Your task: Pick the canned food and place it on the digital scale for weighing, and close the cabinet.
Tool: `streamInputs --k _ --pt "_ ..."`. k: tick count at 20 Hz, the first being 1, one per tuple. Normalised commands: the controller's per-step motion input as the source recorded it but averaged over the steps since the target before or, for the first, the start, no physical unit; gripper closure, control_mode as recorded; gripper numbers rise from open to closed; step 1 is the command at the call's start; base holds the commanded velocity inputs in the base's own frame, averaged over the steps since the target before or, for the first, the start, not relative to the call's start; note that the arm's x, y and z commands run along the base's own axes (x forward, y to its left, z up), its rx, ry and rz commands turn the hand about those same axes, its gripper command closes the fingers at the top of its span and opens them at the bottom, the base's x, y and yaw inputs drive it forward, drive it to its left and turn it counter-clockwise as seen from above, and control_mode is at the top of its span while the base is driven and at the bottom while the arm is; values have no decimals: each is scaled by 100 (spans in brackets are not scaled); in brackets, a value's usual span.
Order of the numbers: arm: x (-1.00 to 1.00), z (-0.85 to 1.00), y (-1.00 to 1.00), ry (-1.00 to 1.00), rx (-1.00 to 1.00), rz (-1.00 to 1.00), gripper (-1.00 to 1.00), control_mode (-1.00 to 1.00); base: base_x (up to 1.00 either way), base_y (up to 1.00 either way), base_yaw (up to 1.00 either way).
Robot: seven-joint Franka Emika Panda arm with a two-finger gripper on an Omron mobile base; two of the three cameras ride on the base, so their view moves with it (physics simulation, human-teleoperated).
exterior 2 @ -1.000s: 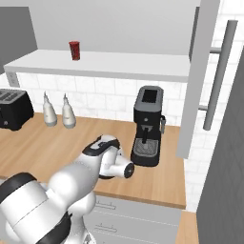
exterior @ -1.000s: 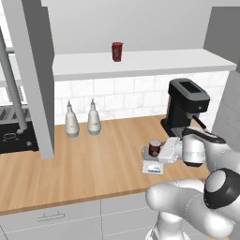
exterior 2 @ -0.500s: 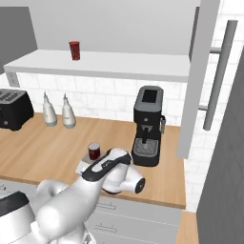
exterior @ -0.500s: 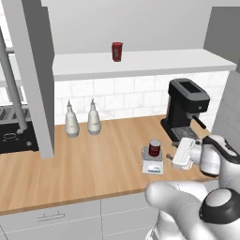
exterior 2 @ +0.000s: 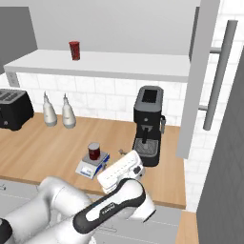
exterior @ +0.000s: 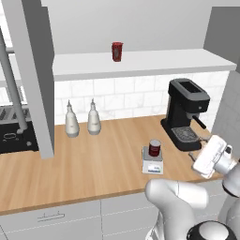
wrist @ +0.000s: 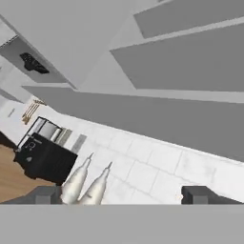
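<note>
1. We see our arm bent low over the counter's (exterior: 84, 173) front edge, its white wrist raised at the right end beside the coffee machine (exterior: 186, 114), the hand tilted up and away from the counter.
2. Our gripper (wrist: 122, 194) is released: the two dark fingertips (wrist: 45, 194) stand wide apart with nothing between them, pointing toward the tiled wall.
3. The canned food (exterior: 154, 148) stands upright on the digital scale (exterior: 153, 164), mid-counter, just left of the coffee machine.
4. Farther back, two white bottles (exterior: 71, 121) stand side by side by the wall, and a black toaster (exterior 2: 14, 109) sits at the far left.
5. The cabinet door (exterior: 30, 70) hangs open, and a red cup (exterior: 116, 51) rests on the shelf.
</note>
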Motion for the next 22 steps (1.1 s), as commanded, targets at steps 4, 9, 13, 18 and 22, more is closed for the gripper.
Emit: streamInputs --k 4,9,13,18,22 --pt "-44 65 -79 -63 10 -9 -100 -100 0 0 0" --pt "-33 60 -97 -39 15 -11 -100 -100 0 0 0" --pt "-50 75 -100 -34 17 -8 -100 -100 0 0 0" --pt "-33 46 -66 -28 6 -23 -100 -100 0 0 0" --pt "-8 14 -65 -21 7 -20 -100 -100 0 0 0"
